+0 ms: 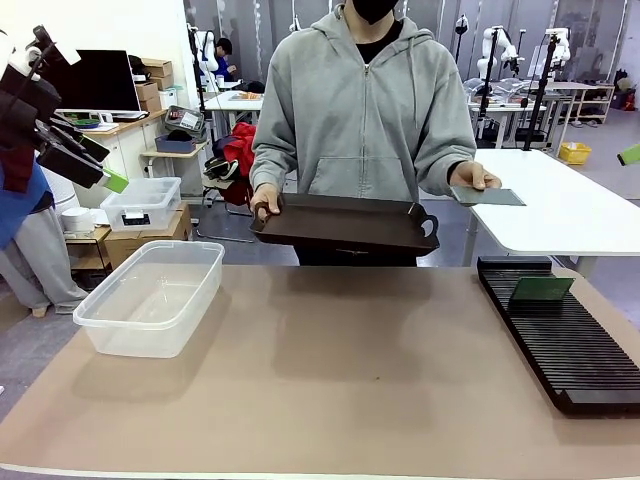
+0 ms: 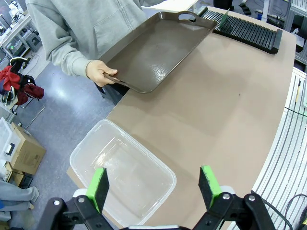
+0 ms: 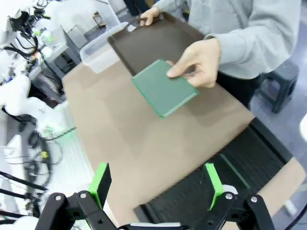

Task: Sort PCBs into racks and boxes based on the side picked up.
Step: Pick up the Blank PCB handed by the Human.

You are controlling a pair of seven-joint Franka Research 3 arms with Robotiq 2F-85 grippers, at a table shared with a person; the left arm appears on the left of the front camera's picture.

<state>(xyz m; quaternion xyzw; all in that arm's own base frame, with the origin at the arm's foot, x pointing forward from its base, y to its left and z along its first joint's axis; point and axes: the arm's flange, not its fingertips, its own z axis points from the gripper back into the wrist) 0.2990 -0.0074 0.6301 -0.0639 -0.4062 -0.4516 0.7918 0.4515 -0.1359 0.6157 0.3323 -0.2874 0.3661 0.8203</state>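
A person across the table holds one green PCB [image 1: 487, 196] flat in a hand, off the table's far right corner. The right wrist view has this PCB [image 3: 163, 89] well ahead of my open, empty right gripper [image 3: 157, 184]. A second PCB [image 1: 540, 289] stands in the long black rack [image 1: 565, 345] along the table's right side. The clear box [image 1: 150, 295] sits at the left. My left gripper [image 1: 105, 165] hangs open high at the left, and in its wrist view this gripper [image 2: 153, 187] is above the box [image 2: 124, 172], holding nothing.
The person's other hand [image 1: 265, 205] grips a dark brown handled tray [image 1: 345, 222] over the far table edge. A smaller lidded clear bin [image 1: 142, 203] sits on boxes behind the table. A white table [image 1: 570, 205] stands at the back right.
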